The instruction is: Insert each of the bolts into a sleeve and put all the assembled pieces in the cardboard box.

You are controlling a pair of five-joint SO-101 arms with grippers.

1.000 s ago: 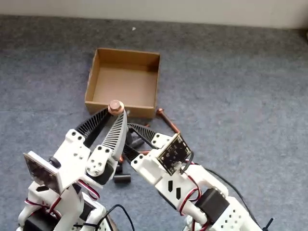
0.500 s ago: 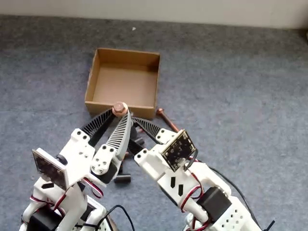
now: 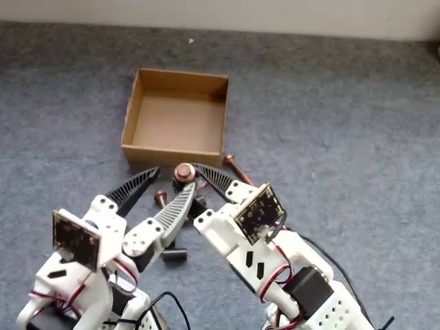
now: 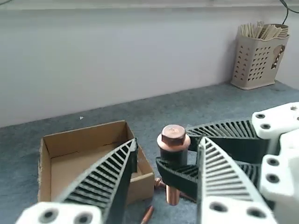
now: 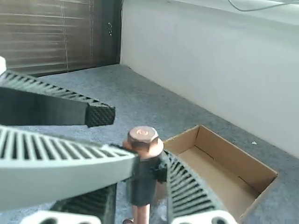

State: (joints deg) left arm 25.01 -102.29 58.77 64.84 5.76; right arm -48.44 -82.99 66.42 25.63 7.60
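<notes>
Black ribbed fingers of the left gripper [image 3: 173,180] stand spread wide and grip nothing, one on either side of the held bolt [image 4: 173,135]. Beyond them sits the cardboard box [image 3: 158,152], square, shallow and open-topped, on grey carpet [image 3: 330,124]. A loose bolt [image 3: 160,198], copper-coloured, and a short black spare sleeve [image 3: 174,255] lie on the carpet by the left fingers. The held bolt has a hexagonal copper head and a smooth shank. It stands upright through the held sleeve [image 4: 174,157], a black cylinder, with its shank end showing below. The right gripper [image 5: 141,184] is clamped narrow on that sleeve, just in front of the box's near wall. Farther right, a second copper bolt [image 3: 237,172] lies by the box corner.
</notes>
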